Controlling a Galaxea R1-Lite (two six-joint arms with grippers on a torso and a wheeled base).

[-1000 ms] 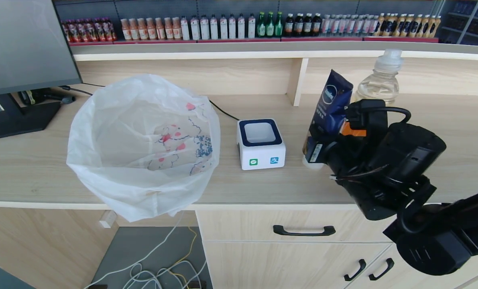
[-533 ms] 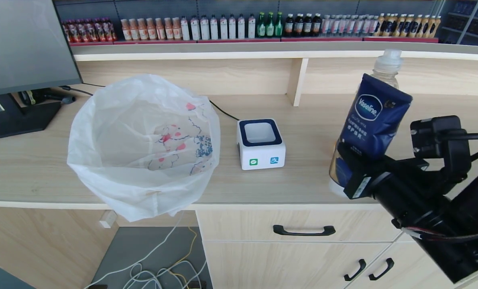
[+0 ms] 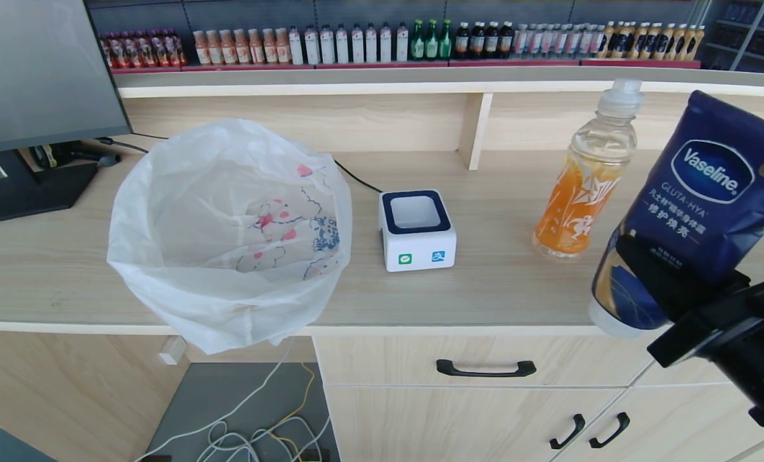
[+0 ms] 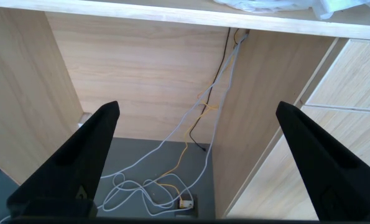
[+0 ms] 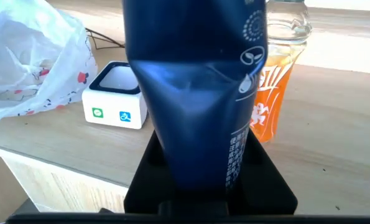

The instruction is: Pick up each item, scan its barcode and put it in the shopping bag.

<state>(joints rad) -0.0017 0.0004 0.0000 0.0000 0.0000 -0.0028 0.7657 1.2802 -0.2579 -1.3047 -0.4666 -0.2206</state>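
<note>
The dark blue lotion tube [image 3: 702,192] is clamped in my right gripper [image 3: 664,285], tilted in the air at the counter's [image 3: 484,289] right end, near the orange drink bottle [image 3: 584,186]. The scanner [image 3: 417,230] and shopping bag [image 3: 228,231] stand to their left. My left gripper [image 4: 197,155] gapes empty below the counter.

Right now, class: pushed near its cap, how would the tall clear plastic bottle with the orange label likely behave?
The tall clear plastic bottle stands upright and slim, so it would probably tip. Being round, it may roll along the wooden counter.

Monitor [image 3: 35,70] on counter [image 3: 484,289] left end; cables [image 3: 240,430] on floor; bottle rows [image 3: 382,42] behind.
</note>
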